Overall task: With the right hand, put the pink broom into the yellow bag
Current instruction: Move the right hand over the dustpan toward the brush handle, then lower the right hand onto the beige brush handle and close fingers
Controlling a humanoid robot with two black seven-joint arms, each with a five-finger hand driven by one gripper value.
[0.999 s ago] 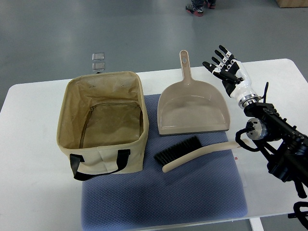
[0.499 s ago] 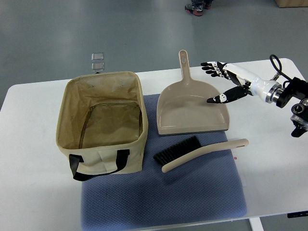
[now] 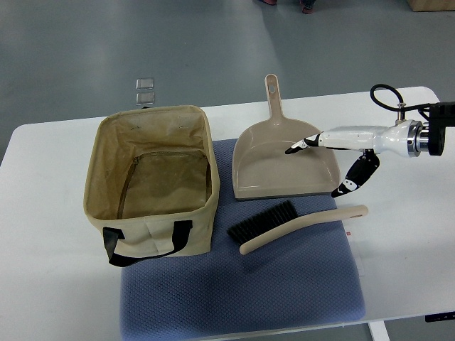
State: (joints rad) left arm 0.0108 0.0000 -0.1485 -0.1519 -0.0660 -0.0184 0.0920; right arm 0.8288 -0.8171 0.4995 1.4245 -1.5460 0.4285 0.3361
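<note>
Overhead, the right robot hand [image 3: 334,153] is seen extended from the right edge above the dustpan [image 3: 284,162], fingers spread and nothing held. Below it, the pink broom [image 3: 295,226] is laid flat on a blue mat [image 3: 242,291], beside the open yellow bag [image 3: 151,181], on the white tabletop [image 3: 43,249].

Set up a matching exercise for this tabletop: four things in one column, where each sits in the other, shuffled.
1. bag
2. dustpan
3. broom
4. right hand

A. hovering over the dustpan's right side, fingers spread
B. lying on the blue mat, below the dustpan
C. left side, open and empty
D. middle, handle pointing away from the robot

Pairs: 1-C, 2-D, 3-B, 4-A
</note>
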